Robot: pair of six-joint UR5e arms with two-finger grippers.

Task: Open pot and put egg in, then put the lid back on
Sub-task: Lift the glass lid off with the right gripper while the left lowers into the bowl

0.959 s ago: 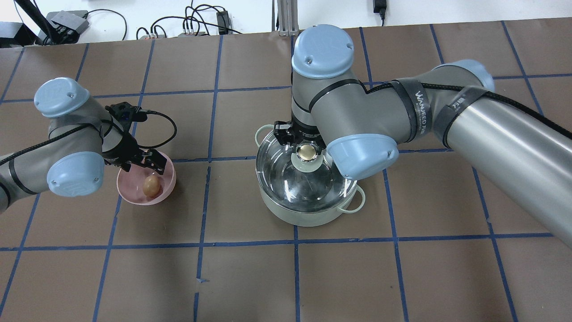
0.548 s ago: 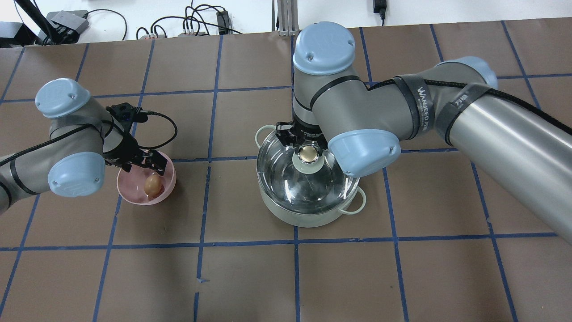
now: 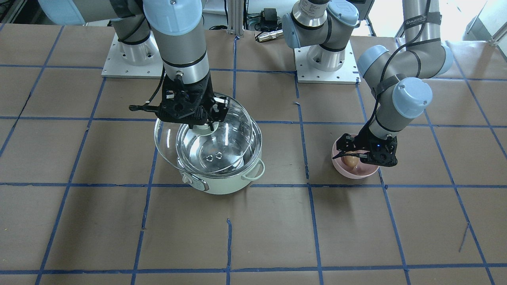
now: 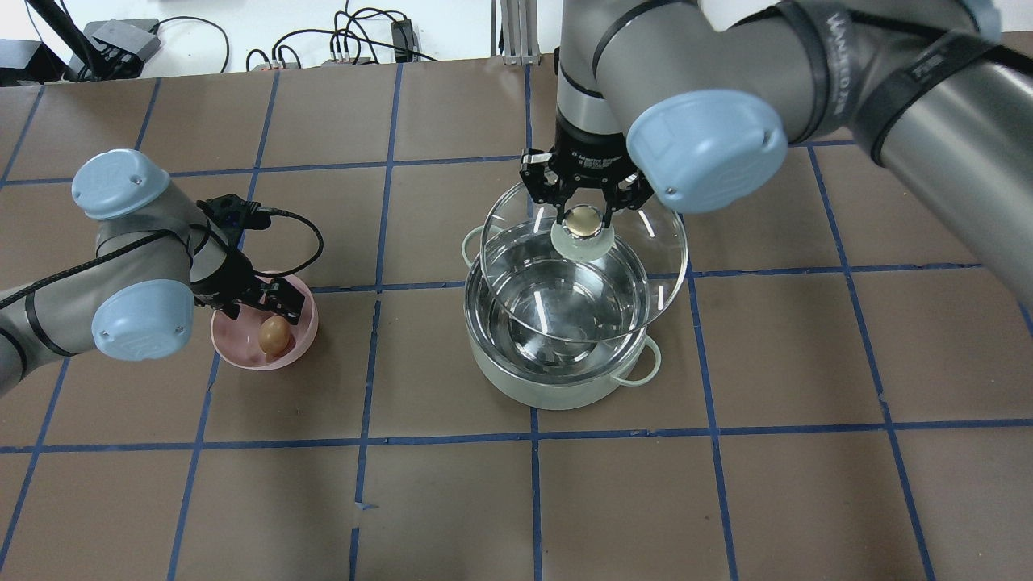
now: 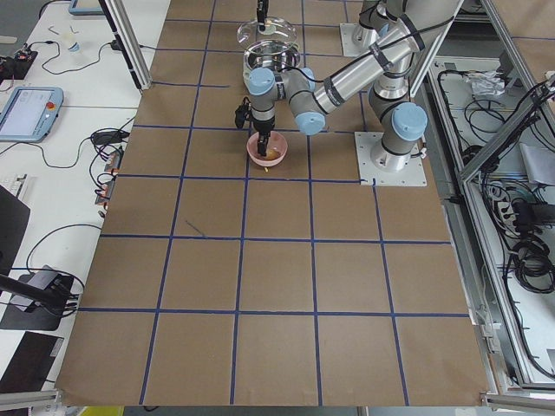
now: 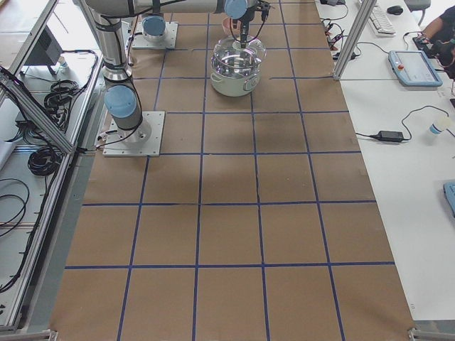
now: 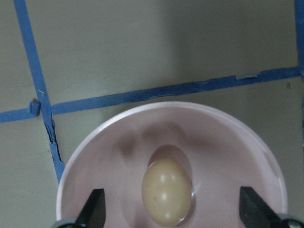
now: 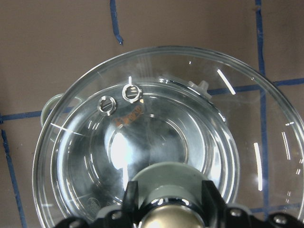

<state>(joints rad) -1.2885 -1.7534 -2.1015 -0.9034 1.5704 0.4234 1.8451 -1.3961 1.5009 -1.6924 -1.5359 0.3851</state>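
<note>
My right gripper (image 4: 583, 211) is shut on the gold-topped knob (image 4: 583, 223) of the clear glass lid (image 4: 658, 242). It holds the lid tilted above the pale green pot (image 4: 549, 391), shifted toward the far side. The pot's steel interior (image 3: 210, 152) is open and empty below. The lid fills the right wrist view (image 8: 166, 109). The light-brown egg (image 4: 274, 335) lies in a pink bowl (image 4: 242, 357) at the left. My left gripper (image 4: 270, 303) is open and low over the bowl. Its fingertips (image 7: 95, 209) stand either side of the egg (image 7: 167, 191) without touching it.
The table is brown paper with a grid of blue tape lines (image 4: 533, 440). Cables and boxes (image 4: 355, 44) lie beyond the far edge. The arm bases (image 3: 324, 59) stand on white plates at the robot's side.
My right arm has lifted the lid off the pot and carried it up and toward the far side. My left gripper has barely moved over the bowl.
</note>
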